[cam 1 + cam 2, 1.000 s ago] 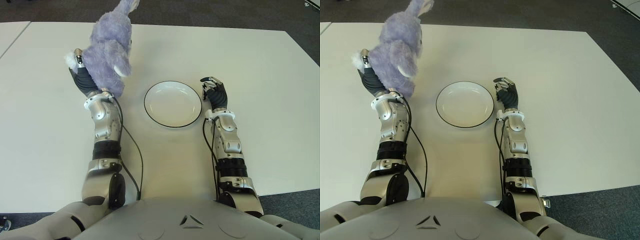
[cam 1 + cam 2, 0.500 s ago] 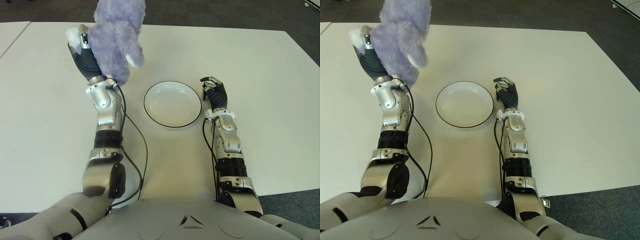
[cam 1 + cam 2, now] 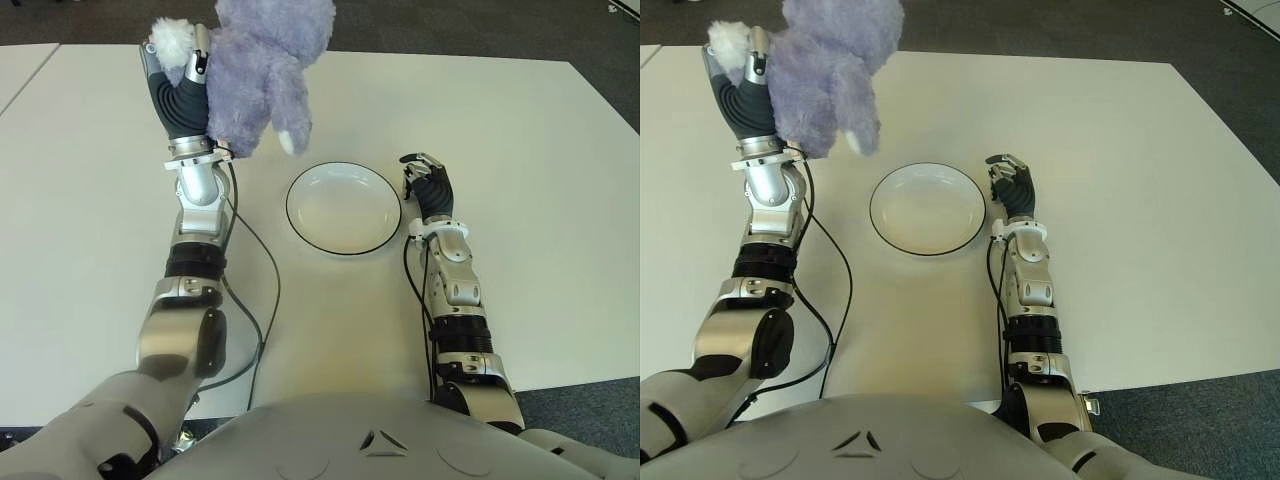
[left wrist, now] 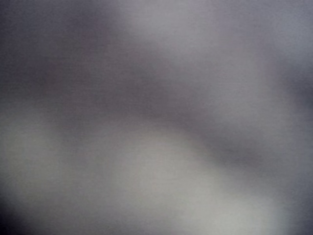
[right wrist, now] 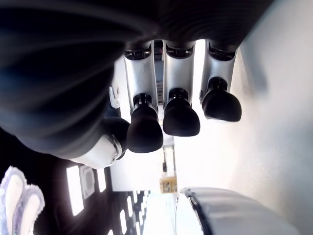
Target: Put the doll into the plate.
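Up off the table, our left hand (image 3: 185, 95) clasps the doll (image 3: 265, 70), hanging upright left of the plate (image 3: 344, 208); our idle right hand (image 3: 430, 187), fingers loosely curled and empty, sits just right of it.

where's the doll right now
The purple doll is held up off the table in the left hand, on the robot's left, beyond and to the left of the empty plate.

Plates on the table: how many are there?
1. The white plate sits empty on the table, between the left hand, which holds the purple plush doll, and the right hand.
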Action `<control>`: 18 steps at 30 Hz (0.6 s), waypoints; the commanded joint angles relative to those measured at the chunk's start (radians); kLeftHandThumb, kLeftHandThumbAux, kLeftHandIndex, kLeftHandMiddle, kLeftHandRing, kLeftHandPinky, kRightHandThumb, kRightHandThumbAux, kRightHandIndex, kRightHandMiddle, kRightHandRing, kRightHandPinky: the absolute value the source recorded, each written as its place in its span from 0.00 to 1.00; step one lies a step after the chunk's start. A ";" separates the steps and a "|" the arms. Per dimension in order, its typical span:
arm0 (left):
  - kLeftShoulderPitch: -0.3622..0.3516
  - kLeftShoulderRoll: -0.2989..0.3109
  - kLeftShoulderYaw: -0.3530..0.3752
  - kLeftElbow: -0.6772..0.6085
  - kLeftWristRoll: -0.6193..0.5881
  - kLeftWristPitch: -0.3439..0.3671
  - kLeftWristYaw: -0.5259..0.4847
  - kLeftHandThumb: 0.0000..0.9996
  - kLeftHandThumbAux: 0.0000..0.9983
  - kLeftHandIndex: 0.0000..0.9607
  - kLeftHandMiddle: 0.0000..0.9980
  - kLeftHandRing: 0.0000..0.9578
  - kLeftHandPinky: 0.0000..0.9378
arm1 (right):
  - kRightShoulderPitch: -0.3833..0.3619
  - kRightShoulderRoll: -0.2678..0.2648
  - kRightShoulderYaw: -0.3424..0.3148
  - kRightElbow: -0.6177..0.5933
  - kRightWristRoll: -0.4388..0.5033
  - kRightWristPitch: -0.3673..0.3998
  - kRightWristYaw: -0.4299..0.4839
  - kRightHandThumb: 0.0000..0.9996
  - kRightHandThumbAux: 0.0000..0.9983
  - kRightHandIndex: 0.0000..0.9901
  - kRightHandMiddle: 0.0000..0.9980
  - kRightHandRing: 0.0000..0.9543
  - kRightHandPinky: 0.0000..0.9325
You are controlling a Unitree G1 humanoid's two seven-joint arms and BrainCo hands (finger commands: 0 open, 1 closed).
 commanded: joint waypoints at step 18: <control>-0.124 0.228 -0.228 0.070 0.533 0.042 0.423 0.36 0.77 0.87 0.91 0.95 0.94 | 0.079 0.025 0.011 0.103 -0.003 0.047 -0.014 0.70 0.72 0.44 0.83 0.85 0.87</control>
